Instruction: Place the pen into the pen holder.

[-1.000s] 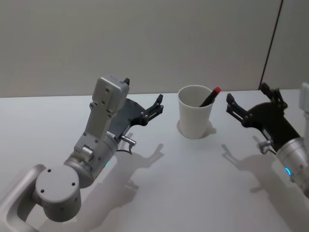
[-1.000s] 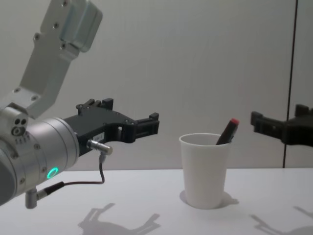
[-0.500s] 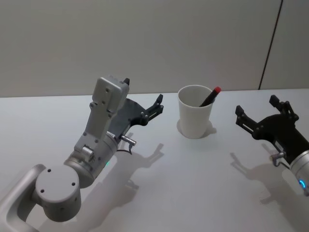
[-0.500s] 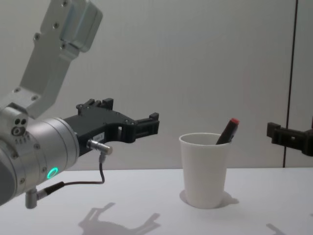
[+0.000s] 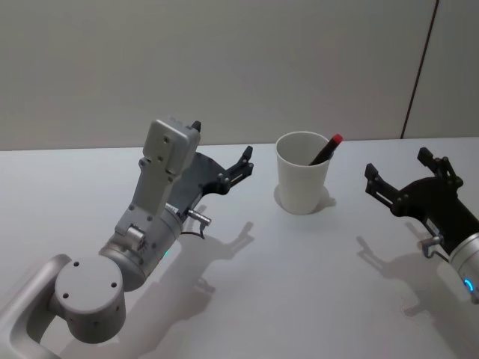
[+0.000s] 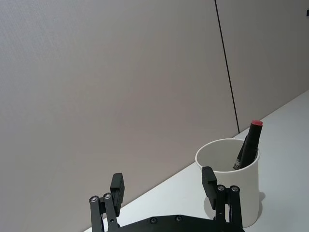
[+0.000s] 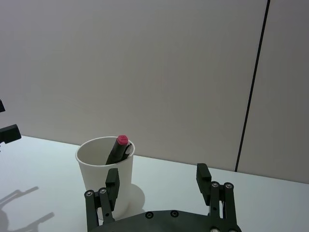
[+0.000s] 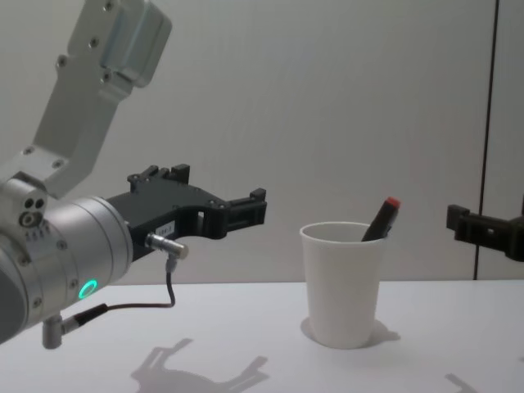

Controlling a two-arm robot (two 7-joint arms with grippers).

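Observation:
The pen holder (image 5: 302, 179) is a white paper cup standing upright on the white table, at the middle toward the back. The pen (image 5: 324, 151), black with a red cap, stands inside it and leans on the rim, cap up. The right wrist view shows the same pen (image 7: 117, 150) in the pen holder (image 7: 104, 179). My right gripper (image 5: 397, 164) hovers open and empty to the right of the cup, clear of it. To the cup's left my left gripper (image 5: 222, 142) is raised, open and empty.
A bare white table top (image 5: 299, 284) spreads around the cup, with a plain grey wall (image 5: 224, 67) behind it. A dark vertical seam (image 5: 419, 67) runs down the wall at the right.
My right gripper has drawn back to the right, away from the cup, and then held still. The pen, the cup and the left arm have not moved.

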